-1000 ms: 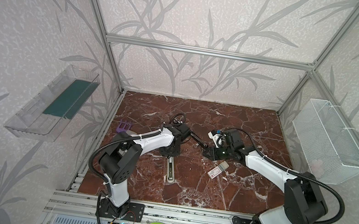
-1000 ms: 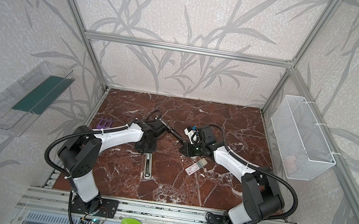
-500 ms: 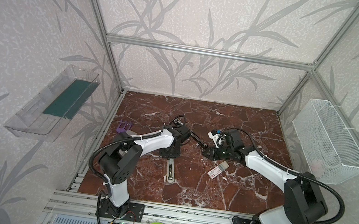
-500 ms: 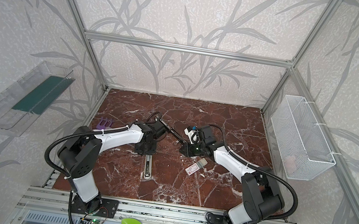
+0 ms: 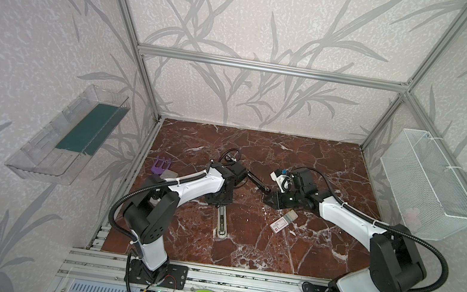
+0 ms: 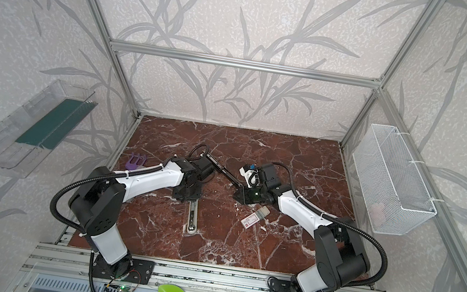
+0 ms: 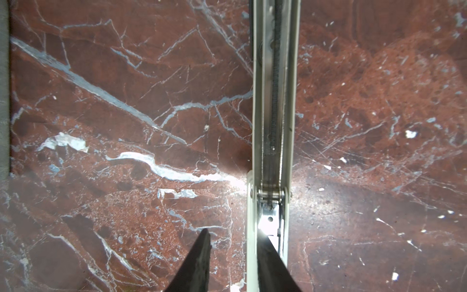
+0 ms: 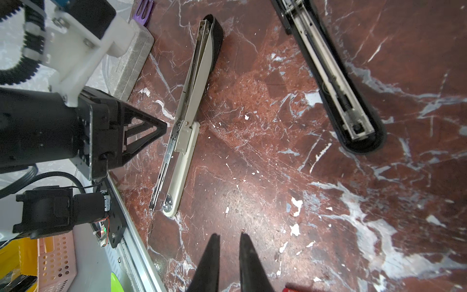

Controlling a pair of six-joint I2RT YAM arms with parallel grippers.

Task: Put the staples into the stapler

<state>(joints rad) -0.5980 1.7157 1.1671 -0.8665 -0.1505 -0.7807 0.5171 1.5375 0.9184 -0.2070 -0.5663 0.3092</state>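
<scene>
My left claw (image 7: 233,235) released at the cream stapler (image 7: 274,101), my right claw (image 8: 228,235) empty, the staples (image 5: 280,224) lying just beside it.

My left jaws stand parted astride one side wall of the cream stapler, which lies folded open on the worktop (image 5: 242,248), left of the middle toward the front edge, with a spring showing in its channel. My right jaws are only a slit apart, with nothing between them, over bare marble. The black stapler (image 5: 256,181) lies open between my two claws, nearer the back edge. The staples sit right of the middle, the grey tray (image 5: 290,215) slid partly out; I cannot make out its contents. On the left wall a clear bin (image 5: 46,153) holds a dark green sheet (image 5: 87,128). On the right wall a wire basket (image 5: 427,182) holds something pale (image 5: 411,215).
</scene>
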